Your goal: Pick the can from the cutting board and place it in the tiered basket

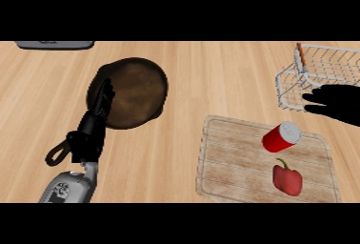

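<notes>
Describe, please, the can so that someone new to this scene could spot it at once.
Find the pale wooden cutting board at the counter's lower right. Two red things sit on it; the can is the one nearer the wire basket. Unlike the bell pepper beside it, it is a cylinder with a white lid.

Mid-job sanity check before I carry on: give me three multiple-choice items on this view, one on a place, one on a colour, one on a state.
1. Where is the can?
A. on the cutting board
B. in the tiered basket
C. in the right hand

2. What colour is the pepper?
A. green
B. red
C. yellow

3. How is the right hand?
A. shut on the can
B. open, holding nothing
C. out of view

Answers: 1 A, the can rests on the board beside the pepper. 2 B, it is red like the can. 3 B, its fingers spread before the basket, apart from the can.
</notes>
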Robot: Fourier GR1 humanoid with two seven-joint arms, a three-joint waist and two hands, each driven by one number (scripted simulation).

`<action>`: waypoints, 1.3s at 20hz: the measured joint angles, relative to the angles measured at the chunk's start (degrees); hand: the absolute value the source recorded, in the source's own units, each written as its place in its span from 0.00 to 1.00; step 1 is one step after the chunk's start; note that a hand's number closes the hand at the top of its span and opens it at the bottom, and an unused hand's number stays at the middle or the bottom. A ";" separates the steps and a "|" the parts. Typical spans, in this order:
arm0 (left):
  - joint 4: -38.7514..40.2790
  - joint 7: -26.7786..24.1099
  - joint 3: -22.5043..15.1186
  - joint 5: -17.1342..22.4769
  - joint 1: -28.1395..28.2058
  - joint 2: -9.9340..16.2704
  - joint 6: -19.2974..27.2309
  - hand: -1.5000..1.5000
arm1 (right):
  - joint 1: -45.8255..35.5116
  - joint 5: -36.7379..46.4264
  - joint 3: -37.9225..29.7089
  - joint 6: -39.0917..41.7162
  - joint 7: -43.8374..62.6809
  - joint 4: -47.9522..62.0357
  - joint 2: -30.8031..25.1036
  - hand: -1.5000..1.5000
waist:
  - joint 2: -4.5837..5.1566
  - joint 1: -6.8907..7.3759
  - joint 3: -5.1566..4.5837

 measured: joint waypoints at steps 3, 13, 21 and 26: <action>0.13 -1.87 0.17 -0.04 1.87 -0.51 -0.86 0.50 | -0.73 3.19 1.74 -3.07 -1.60 3.52 1.26 0.00 | -0.03 -0.07 -0.03; 1.49 -2.36 2.39 -0.82 1.29 -1.36 -2.37 0.50 | -3.31 9.16 5.65 -6.77 -5.03 14.14 4.09 0.00 | -0.07 -0.15 -0.06; 1.40 -2.17 2.48 -2.26 1.35 -2.97 -2.43 0.50 | -3.53 10.15 7.16 -8.81 -8.01 17.15 5.70 0.00 | -0.12 -0.38 -0.06; 0.04 -1.81 2.54 -2.99 2.61 -3.21 -2.76 0.50 | -3.48 10.39 8.51 -8.13 -6.99 16.19 6.80 0.00 | -0.17 -0.45 -0.07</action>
